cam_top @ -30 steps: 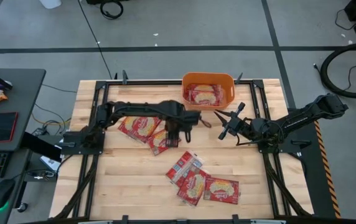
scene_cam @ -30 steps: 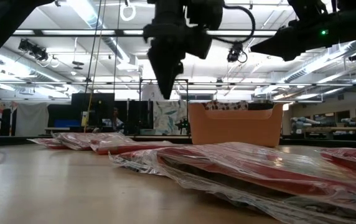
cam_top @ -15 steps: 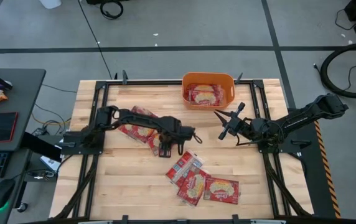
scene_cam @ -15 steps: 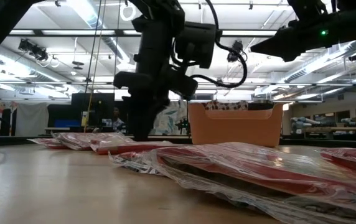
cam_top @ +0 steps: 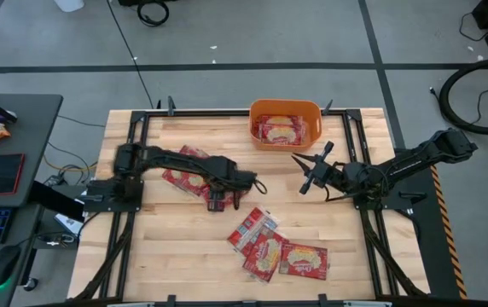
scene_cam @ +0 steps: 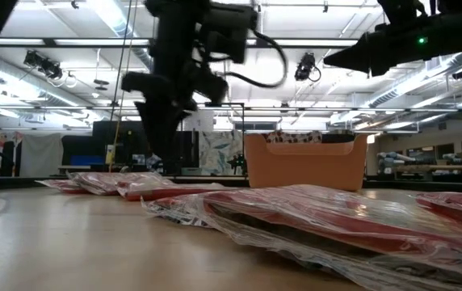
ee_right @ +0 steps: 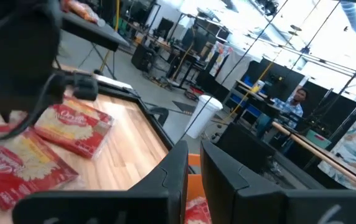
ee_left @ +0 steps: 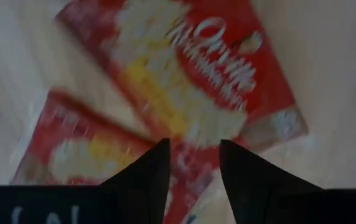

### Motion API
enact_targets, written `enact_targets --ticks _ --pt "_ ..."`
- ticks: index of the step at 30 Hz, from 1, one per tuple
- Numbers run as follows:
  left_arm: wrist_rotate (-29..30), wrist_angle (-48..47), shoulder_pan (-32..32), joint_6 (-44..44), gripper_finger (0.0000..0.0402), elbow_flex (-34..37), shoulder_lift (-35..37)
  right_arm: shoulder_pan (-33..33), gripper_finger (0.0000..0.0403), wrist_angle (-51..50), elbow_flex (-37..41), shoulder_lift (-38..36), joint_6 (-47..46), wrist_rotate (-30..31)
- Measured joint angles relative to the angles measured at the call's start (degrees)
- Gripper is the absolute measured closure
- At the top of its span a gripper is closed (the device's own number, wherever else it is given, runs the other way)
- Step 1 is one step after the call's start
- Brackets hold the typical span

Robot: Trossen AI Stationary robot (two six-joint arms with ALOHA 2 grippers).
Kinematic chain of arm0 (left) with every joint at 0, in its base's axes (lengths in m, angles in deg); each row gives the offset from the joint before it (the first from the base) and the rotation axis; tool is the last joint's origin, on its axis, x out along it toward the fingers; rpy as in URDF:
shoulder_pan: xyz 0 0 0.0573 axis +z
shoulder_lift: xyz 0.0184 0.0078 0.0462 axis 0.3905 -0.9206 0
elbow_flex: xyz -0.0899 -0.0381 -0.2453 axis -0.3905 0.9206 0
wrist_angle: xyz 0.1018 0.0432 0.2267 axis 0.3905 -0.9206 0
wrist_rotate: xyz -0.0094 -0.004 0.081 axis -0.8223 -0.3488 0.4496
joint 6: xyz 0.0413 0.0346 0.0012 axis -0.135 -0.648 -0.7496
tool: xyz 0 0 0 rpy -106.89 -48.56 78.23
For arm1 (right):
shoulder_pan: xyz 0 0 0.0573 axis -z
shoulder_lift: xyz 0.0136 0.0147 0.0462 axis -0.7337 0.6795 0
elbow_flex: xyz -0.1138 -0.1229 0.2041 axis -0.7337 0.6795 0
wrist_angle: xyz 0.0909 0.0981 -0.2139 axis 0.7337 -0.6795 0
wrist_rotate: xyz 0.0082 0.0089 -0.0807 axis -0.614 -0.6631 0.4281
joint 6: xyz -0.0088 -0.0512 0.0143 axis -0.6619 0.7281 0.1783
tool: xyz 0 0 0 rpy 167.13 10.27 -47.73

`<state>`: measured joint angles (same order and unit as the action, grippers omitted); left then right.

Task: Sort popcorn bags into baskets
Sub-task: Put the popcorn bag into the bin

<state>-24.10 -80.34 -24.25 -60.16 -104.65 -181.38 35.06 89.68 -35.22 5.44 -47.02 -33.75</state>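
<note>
Starting with the popcorn bags (cam_top: 265, 243): spread flat on the wooden table (cam_top: 176, 256) in two loose groups, well apart, with two more already lying inside the orange basket (cam_top: 319, 119) at the far edge. Nearest the front, a clump of about three overlapping packets (cam_top: 304, 258), untouched. Toward the left, a second group of overlapping packets (cam_top: 184, 170) partly hidden beneath the left arm. Overlapped that way, likely awkward to lift singly, hence probably the approach at a free edge and not the middle of the pile. Directly over the nearest packet of that left group (ee_left: 203, 74), the left gripper (cam_top: 217, 201), lowered close to the table, claw released with both fingers (ee_left: 147, 177) spread apart and the foil edge showing between them; nothing clamped, by the look of it, so judged as lining up for a pinch, not carrying. The fingertips do not yet touch the foil. Farther out, the right gripper (cam_top: 308, 173), hovering above bare wood just in front of the basket, empty, fingers (ee_right: 218, 168) parted only by a narrow slit. Held there, presumably, to wait clear of the left arm's path to the basket.
</note>
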Motion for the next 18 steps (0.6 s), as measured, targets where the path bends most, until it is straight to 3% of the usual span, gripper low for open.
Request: enact_targets --ticks 8,18 --pt "-0.37 8.36 5.26 7.31 0.0260 15.27 16.84 0.01 0.0355 1.36 0.00 0.02 0.08 -1.61" --pt "-14.34 16.30 17.31 7.44 0.0260 29.05 26.91 0.51 0.0355 1.01 0.00 0.00 0.09 -2.12"
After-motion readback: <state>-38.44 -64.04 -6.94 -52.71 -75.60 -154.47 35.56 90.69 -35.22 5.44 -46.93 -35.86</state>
